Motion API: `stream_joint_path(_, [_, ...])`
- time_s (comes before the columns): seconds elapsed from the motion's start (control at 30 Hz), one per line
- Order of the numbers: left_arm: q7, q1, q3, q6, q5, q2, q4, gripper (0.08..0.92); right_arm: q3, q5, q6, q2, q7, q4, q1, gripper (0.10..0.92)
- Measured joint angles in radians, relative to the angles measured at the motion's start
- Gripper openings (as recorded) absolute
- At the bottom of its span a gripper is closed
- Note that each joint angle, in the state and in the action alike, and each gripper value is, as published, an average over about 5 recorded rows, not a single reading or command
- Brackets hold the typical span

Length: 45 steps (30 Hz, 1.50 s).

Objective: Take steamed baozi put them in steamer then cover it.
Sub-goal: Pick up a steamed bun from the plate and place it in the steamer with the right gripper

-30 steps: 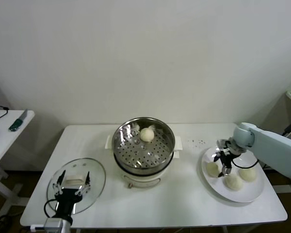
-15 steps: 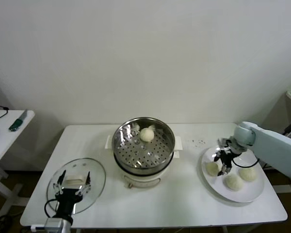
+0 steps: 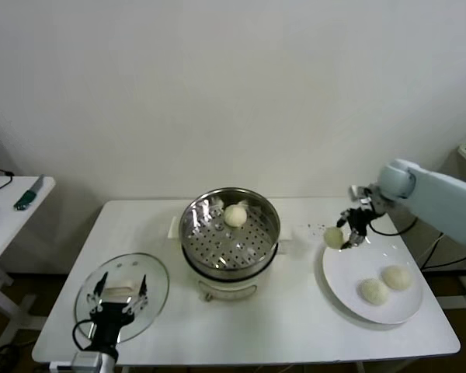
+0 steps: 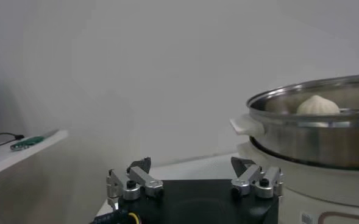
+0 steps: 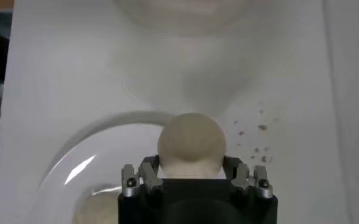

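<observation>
Head view: the right gripper (image 3: 343, 235) is clenching one steamed baozi (image 3: 333, 237) between its fingers, holding it in the air over the far-left rim of the white plate (image 3: 349, 299), just off the table (image 3: 295, 326). Two more baozi (image 3: 373, 291) (image 3: 397, 277) are lying on the plate, below and to the right of those fingers, well apart from them. A fourth baozi (image 3: 235, 215) is sitting on the perforated tray inside the stainless-steel steamer (image 3: 230, 233), far to the left of the right gripper's fingers. That makes four buns: one gripped, two plated, one in the pot. The left gripper (image 3: 119, 299) is hovering with its fingers spread, released and holding nothing, right above the single glass lid (image 3: 151, 291) lying flat at the table's left end.

Left wrist view: the left gripper's two fingers (image 4: 133, 181) are standing wide apart and empty. Beyond them the steamer's steel wall (image 4: 313, 143) is rising on its white base, with one baozi (image 4: 317, 105) showing above the rim. A small side table (image 4: 21, 155) is standing far off on the other side.

Right wrist view: the right gripper's fingers (image 5: 147, 173) are pressing both sides of the one baozi (image 5: 192, 143), with the plate's rim (image 5: 100, 131) curving just beneath it and dark specks (image 5: 255, 137) scattered on the tabletop beside the fingers.
</observation>
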Motion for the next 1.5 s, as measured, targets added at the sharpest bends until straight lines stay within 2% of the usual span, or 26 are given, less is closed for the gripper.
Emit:
stream_joint_path(0.33, [-0.002,-0.008,0.025,0.004,-0.001,0.0,-0.014,0.823,-0.14,0.208,-0.035,0.154,-0.003,-0.026,0.227,0.679])
stream_joint_path(0.73, [-0.001,0.002,0.034,0.007,-0.027,0.02,-0.036,0.823,-0.225,0.385,-0.093,0.412,0.055,-0.077,0.287,0.679])
stream_joint_path(1.13, [0.001,-0.004,0.04,0.001,-0.015,0.035,-0.042,0.823,-0.29,0.468,-0.126,0.63,0.106,-0.121,0.238,0.681])
stream_joint_path(1.5, [0.001,0.001,0.032,-0.019,0.01,0.046,-0.031,0.823,-0.343,0.501,-0.153,0.749,0.146,-0.143,0.17,0.687])
